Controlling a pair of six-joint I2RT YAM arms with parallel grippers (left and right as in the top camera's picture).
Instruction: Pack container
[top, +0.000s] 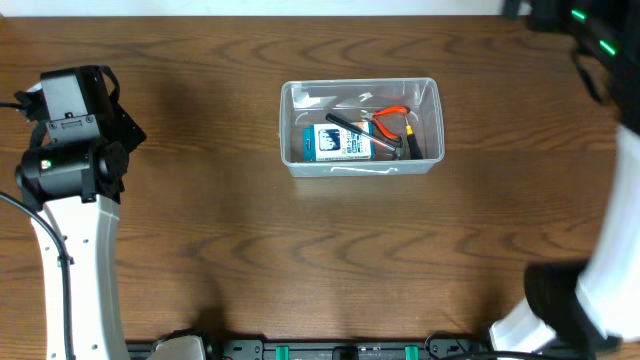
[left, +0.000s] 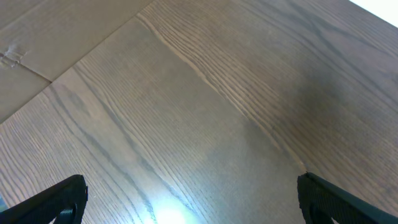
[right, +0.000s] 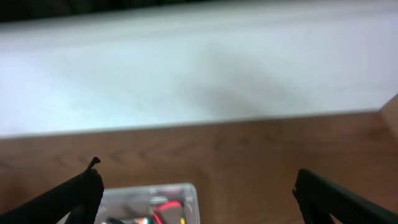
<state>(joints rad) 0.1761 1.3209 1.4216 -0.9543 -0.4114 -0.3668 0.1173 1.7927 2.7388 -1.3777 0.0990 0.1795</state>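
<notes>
Our left gripper (left: 194, 205) stands wide open with nothing between its fingers, only bare wooden table (left: 205, 99) under it. Our right gripper (right: 198, 200) is spread just as wide and equally empty. Through its gap we see a corner of the container (right: 149, 189) low in the right wrist view, so the tub lies ahead of and below those jaws. From overhead the container (top: 360, 171) sits near the table's middle, towards the far side, with its long axis running left to right. It lies well apart from both arms: to the right of the left arm, and inward from the right arm at the far right corner. We judge the right arm better placed, since it already faces the tub. Inside lie a blue-and-white box (top: 342, 143), red-handled pliers (top: 388, 117) and a dark tool with some yellow (top: 411, 140) that we cannot identify. Overhead the right gripper is cut off by the frame edge, and the left wrist view shows no container at all
</notes>
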